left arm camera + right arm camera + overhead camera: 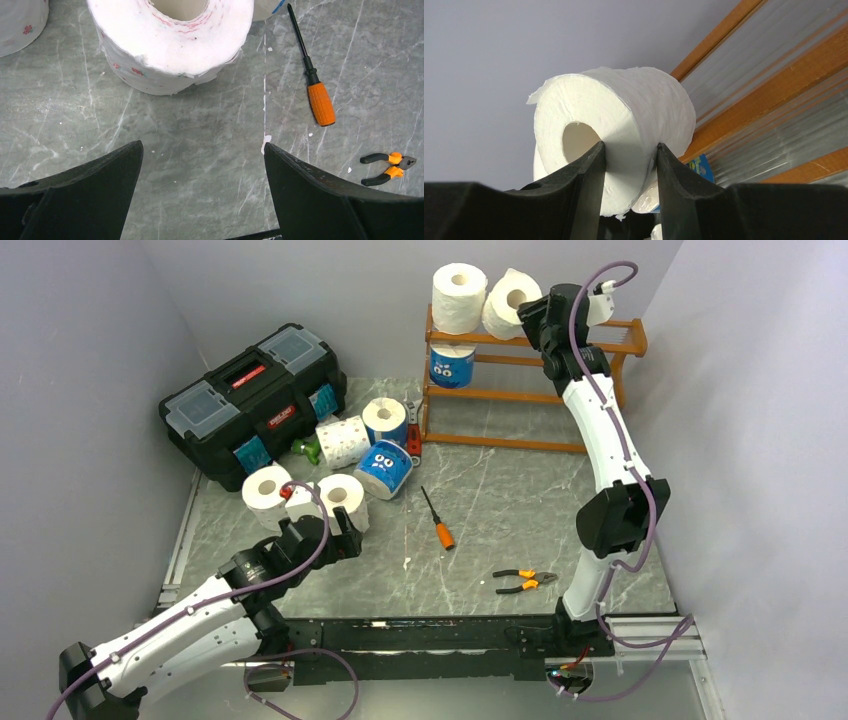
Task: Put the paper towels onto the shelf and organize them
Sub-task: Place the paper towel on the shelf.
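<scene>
From above: right gripper (535,312) up at the top tier of the shelf (500,396), clamped on the held roll (512,300). White, tipped, core mouth turned up and toward the camera, long axis slanting rather than upright. Just left of it, a second white roll (459,285) on end, core up. One tier down, a blue roll (452,366) on end, eyes to the front.

Shown here alone: five loose rolls on the table (520,500) by the black toolbox (250,400), two of them blue. Left gripper (335,535) low, just before the front white roll (341,495). Screwdriver (437,520) and pliers (524,581) lying apart on the stone.

From the left wrist: fingers (100,190) spread wide, only bare table between them. Front white roll ahead, not touched, on end, hollow core up. Small red print on its side, too fine to make out from above.

From the right wrist: the grip itself, hidden in the top view. One finger (584,175) in the hollow core, the other outside, the roll's wall pinched in a narrow gap. Core mouth toward the lens, axis running away toward the orange slats. Whether resting on them, cannot tell. A sliver of blue wrapper below.
</scene>
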You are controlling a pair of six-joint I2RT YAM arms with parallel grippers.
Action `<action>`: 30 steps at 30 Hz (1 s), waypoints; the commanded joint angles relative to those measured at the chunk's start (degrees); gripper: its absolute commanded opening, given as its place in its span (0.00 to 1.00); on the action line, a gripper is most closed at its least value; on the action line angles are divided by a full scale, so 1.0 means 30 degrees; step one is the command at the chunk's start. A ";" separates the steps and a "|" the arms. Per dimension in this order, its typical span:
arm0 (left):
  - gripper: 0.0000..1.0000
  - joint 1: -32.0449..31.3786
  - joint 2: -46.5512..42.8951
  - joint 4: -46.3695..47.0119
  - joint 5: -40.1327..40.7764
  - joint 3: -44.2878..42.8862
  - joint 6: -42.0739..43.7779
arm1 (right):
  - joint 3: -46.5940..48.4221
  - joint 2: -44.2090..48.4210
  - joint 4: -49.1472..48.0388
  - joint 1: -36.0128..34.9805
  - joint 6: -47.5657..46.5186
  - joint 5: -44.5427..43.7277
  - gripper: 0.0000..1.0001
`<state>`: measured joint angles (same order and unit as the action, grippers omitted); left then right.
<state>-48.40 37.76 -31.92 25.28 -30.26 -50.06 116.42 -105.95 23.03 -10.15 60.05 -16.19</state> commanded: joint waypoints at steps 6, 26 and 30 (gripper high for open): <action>0.97 0.0019 -0.0077 0.0670 -0.0010 -0.0431 0.0194 | 0.1246 -0.0249 -0.0995 0.0059 0.0246 0.0121 0.10; 0.97 -0.0004 -0.0059 0.0717 -0.0146 -0.0284 0.0135 | 0.0772 0.0115 -0.1366 0.0249 0.0108 0.0473 0.30; 0.97 0.0020 -0.0060 0.0796 -0.0189 -0.0227 0.0134 | -0.0184 0.0733 -0.1738 0.0243 0.0549 -0.0036 0.23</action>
<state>-48.40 37.74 -31.90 25.17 -30.26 -50.11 117.21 -106.83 22.70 -9.69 60.27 -14.96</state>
